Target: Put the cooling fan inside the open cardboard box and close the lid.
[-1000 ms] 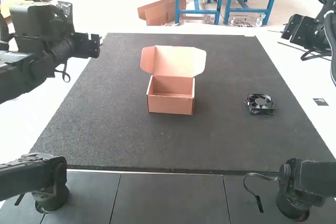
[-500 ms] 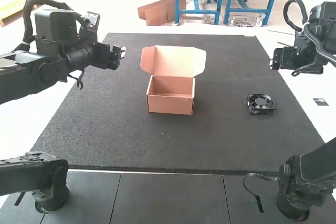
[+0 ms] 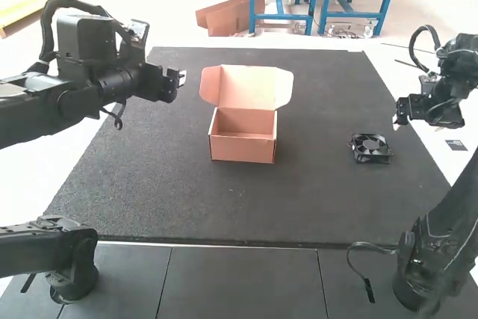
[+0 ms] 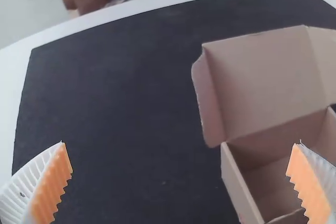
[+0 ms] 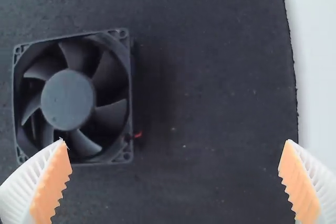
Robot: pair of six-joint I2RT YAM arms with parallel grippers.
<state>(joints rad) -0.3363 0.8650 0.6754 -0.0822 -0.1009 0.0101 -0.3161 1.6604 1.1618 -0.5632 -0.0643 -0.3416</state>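
The right gripper (image 5: 172,171) has its jaws wide apart and empty. It hangs to the right of the cooling fan (image 5: 71,98), likely ready to grab it. The fan lies flat near the mat's (image 3: 149,184) right edge. The left gripper (image 3: 175,80), jaws also spread wide and empty, sits beside the cardboard box (image 3: 243,136) mid-mat, maybe for the lid.

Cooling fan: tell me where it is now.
High view: the cooling fan lies flat on the mat, right of the open cardboard box, near the right gripper.
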